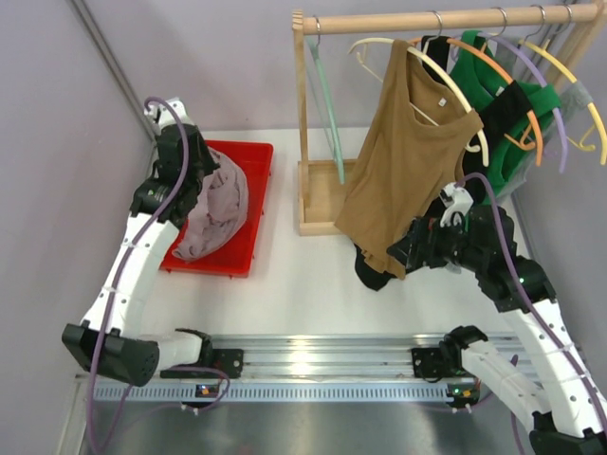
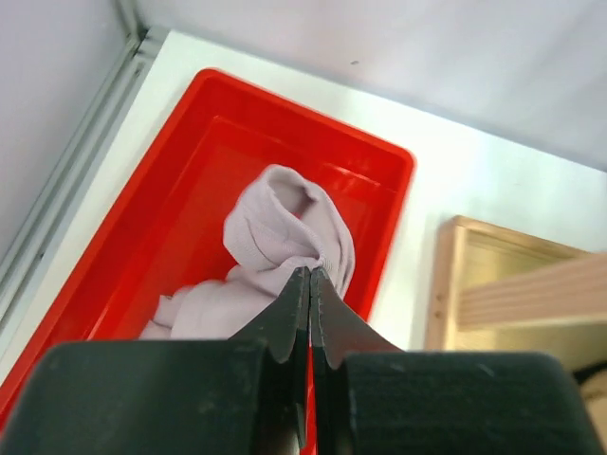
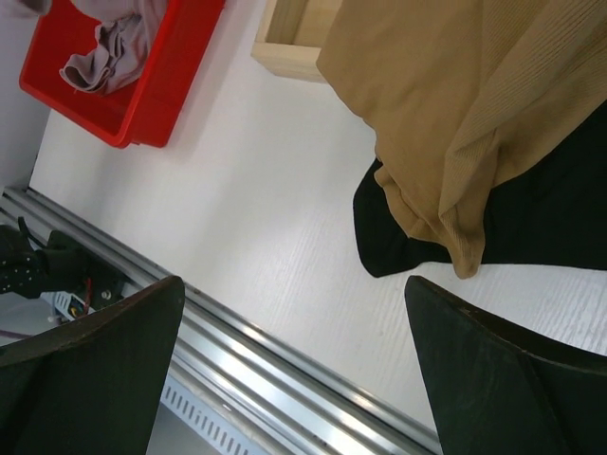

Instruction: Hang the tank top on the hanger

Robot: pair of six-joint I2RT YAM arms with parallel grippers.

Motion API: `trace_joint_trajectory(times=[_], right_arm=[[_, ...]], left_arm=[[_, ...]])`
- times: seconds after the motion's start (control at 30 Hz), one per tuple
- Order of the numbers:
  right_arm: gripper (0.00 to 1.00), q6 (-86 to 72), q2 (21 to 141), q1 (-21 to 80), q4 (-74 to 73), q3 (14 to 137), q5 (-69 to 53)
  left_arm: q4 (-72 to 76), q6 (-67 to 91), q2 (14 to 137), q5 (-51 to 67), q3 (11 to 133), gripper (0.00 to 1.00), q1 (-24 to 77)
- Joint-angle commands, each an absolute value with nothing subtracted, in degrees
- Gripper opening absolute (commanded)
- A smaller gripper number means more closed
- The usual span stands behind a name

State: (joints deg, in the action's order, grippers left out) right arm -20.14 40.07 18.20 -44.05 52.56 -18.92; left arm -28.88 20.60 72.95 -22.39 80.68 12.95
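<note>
Left gripper [image 2: 310, 277] jaws are fully closed, pinching a fold of the mauve tank top [image 2: 285, 223] over the red tray [image 2: 237, 104]. Right gripper [image 3: 294, 284] jaws stand wide, empty.

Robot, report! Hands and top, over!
Left gripper shut on soft pale mauve tank top, over red plastic tray. Right gripper open, empty. Thin mint-green plastic hanger bare on wooden rack.
</note>
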Motion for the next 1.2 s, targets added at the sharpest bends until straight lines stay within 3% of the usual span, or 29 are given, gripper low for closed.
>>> trace_joint_trajectory(times=[0.0,0.27,0.43,0.67,0.83,1.0,1.17], right_arm=[[1.0,-20.3,40.8,17.5,-41.7,56.2,-18.1],[1.0,-20.5,42.1,17.5,-41.0,58.1,-16.7],[1.0,-21.8,41.9,17.5,-39.9,56.3,-16.9],[1.0,-24.2,36.2,19.6,-28.9,45.0,-26.4],[1.0,-30.7,32.7,28.7,-11.6,35.8,-26.0],[1.0,-30.0,39.4,48.1,-1.2,33.1,-9.7],[1.0,-34.0,49.3,53.0,12.4,32.7,-1.6]], left_arm=[[-31.6,19.2,67.6,-23.3,84.7,0.0,17.3],[-36.7,20.6,60.4,-17.9,86.3,0.0,33.6],[-35.6,24.2,56.4,-9.3,78.1,0.0,42.1],[-29.1,27.6,52.5,-2.3,64.3,0.0,50.5],[-27.0,28.7,51.7,-0.9,62.5,0.0,53.0],[-27.5,28.0,52.5,-0.3,64.6,0.0,53.6],[-28.4,28.0,52.3,1.8,65.7,0.0,53.8]])
